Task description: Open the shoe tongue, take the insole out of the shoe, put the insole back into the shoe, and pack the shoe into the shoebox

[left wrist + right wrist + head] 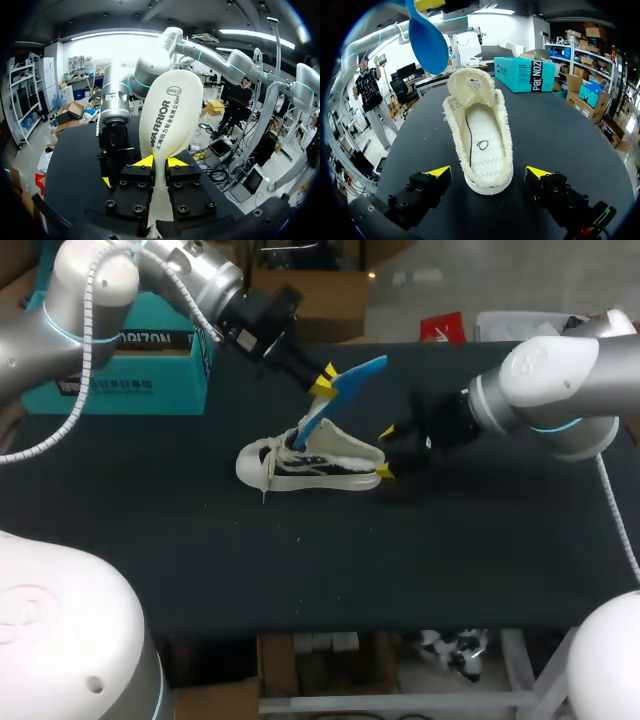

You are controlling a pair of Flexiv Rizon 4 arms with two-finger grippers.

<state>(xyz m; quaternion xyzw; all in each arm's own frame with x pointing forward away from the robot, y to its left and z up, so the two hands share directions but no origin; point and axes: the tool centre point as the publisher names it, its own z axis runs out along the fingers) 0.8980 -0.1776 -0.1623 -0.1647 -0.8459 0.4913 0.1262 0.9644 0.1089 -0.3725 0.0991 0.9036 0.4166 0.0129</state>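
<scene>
A white canvas shoe lies on the black table, toe to the left and tongue folded up. My left gripper hangs above it, shut on the insole, which is blue underneath and cream on top. The insole's free end hangs close over the tongue; contact is unclear. In the right wrist view the shoe shows a bare stitched lining, with the blue insole above its far end. My right gripper is open at the heel, its yellow fingertips standing apart on either side of it.
A teal shoebox stands open at the table's back left, under my left arm, and shows beyond the shoe in the right wrist view. Bare black table lies in front of the shoe.
</scene>
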